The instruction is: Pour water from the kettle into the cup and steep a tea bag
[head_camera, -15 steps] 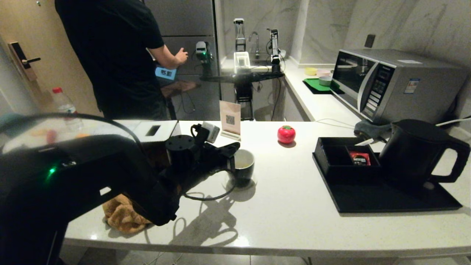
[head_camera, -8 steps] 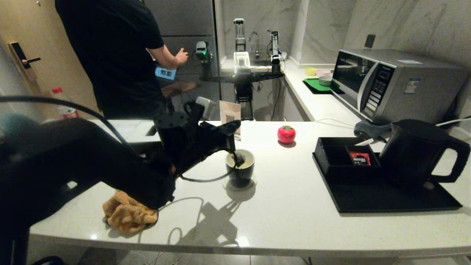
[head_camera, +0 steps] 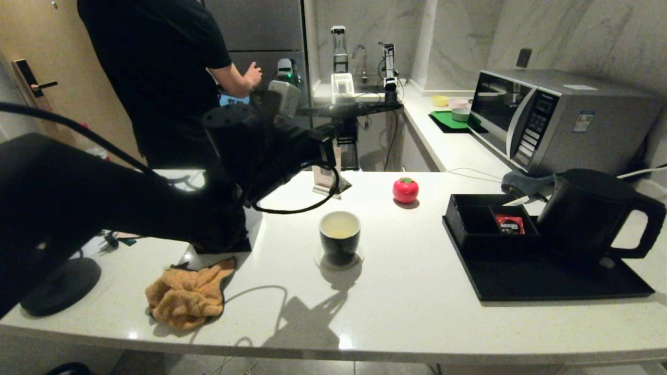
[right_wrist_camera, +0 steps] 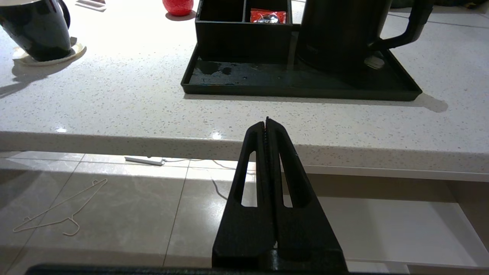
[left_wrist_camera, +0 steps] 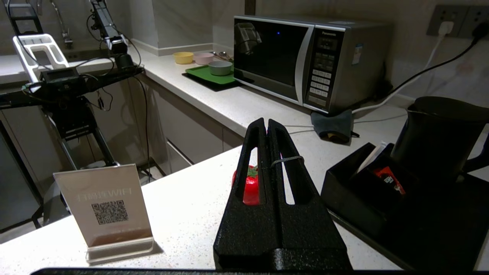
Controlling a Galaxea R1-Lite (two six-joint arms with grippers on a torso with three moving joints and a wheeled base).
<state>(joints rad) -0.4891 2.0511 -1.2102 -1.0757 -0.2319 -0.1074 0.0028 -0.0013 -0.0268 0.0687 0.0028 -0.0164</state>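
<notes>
The cup (head_camera: pixel 340 237), black outside and white inside, stands on a pale coaster mid-counter and holds faintly yellow water (head_camera: pixel 340 229). It also shows in the right wrist view as the cup (right_wrist_camera: pixel 36 32). My left gripper (head_camera: pixel 328 149) hangs high above the cup. Seen from its wrist, the left gripper (left_wrist_camera: pixel 266 121) is shut, and a thin grey thread (left_wrist_camera: pixel 287 160) comes out of the seam and crosses one finger. The tea bag itself hangs below the gripper. The kettle (head_camera: pixel 586 213) stands upright on the tray at the right. My right gripper (right_wrist_camera: pixel 266 121) is shut and empty, parked below the counter's front edge.
A black tray (head_camera: pixel 547 284) carries the kettle and a compartment box (head_camera: pixel 469 229) with a red packet (head_camera: pixel 509 223). A red tomato-shaped ornament (head_camera: pixel 405 190), a QR sign (left_wrist_camera: pixel 107 202), an orange cloth (head_camera: pixel 185 294) and a microwave (head_camera: pixel 552 120) are also on the counters. A person (head_camera: pixel 156 78) stands behind.
My left gripper was low beside the cup, its tip then reached over the rim, and it has now risen well clear above the cup. The cup and kettle stayed put.
</notes>
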